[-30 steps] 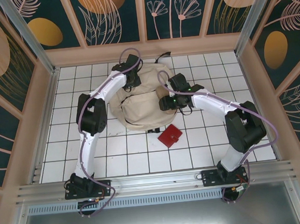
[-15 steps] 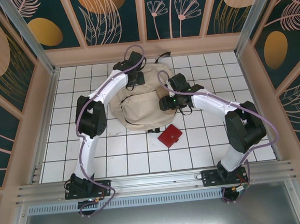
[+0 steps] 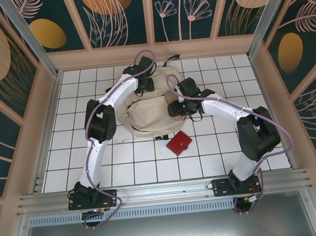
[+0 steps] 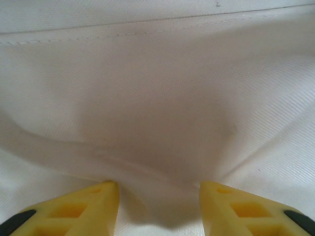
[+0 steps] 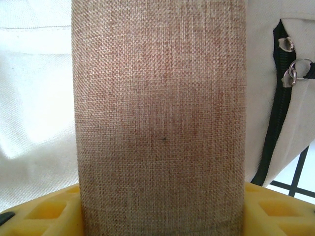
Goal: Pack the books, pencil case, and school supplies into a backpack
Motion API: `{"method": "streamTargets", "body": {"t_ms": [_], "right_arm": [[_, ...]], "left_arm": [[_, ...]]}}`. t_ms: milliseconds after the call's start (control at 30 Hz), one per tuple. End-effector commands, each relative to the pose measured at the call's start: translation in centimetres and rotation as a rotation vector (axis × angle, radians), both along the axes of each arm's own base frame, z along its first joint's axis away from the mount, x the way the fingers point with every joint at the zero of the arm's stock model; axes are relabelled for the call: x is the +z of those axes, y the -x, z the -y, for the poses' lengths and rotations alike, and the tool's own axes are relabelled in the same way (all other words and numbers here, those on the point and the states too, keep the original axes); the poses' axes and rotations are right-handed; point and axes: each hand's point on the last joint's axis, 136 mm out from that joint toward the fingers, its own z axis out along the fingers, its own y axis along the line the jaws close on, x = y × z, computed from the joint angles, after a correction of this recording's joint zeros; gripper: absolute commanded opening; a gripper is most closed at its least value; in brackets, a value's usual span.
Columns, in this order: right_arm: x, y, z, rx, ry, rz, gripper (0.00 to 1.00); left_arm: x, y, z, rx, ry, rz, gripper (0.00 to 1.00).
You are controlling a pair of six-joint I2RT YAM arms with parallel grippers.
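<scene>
Packing unfinished: right gripper [image 5: 158,209] holds tan-brown soft pencil case [image 5: 157,98] at cream-beige backpack [image 3: 147,119]; left gripper [image 4: 158,196], grip on cloth unclear; red square case [image 3: 179,143] still outside.

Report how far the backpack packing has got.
Done: inside of the backpack is hidden, so nothing confirmed. In hand: right gripper holds the pencil case beside the zip; left gripper presses into the fabric. Left: the red case lies on the table.
</scene>
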Motion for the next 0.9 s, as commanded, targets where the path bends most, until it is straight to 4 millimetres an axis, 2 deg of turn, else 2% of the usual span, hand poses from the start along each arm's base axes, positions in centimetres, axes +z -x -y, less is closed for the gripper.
{"method": "streamTargets", "body": {"t_ms": [0,67,167,233,333,533,633,767,867], "right_arm": [[1.5,-0.1,-0.2,-0.010,-0.022,0.047,0.51],[1.6,-0.1,-0.2,-0.009,-0.023,0.051,0.51],[1.7,0.0,-0.1,-0.013,-0.022,0.055,0.51],[1.7,0.0,0.0,-0.015,-0.020,0.056,0.51],[1.7,0.0,0.0,-0.015,-0.021,0.056,0.51],[2.4,0.2,0.0,0.000,-0.026,0.077,0.50],[2.2,1.7,-1.6,0.099,-0.029,0.085,0.49],[0.9,2.9,-3.0,0.175,-0.011,0.069,0.49],[0.2,2.2,-3.4,0.165,0.002,0.063,0.49]], "left_arm": [[-0.9,-0.2,-0.3,0.015,-0.021,-0.020,0.41],[-1.2,-0.2,-0.3,0.018,-0.026,-0.024,0.34],[-1.5,-0.1,-0.5,0.023,-0.033,-0.029,0.19],[-1.4,-0.2,-0.7,0.029,-0.042,-0.024,0.09],[-0.3,-0.5,-1.0,0.043,-0.049,0.004,0.00],[4.9,-1.1,-1.1,0.058,-0.007,0.105,0.00],[7.3,-1.2,-1.1,0.067,0.022,0.150,0.00],[9.4,-1.2,-1.0,0.070,0.050,0.190,0.00],[9.9,-1.1,-0.9,0.064,0.059,0.195,0.00]]}}
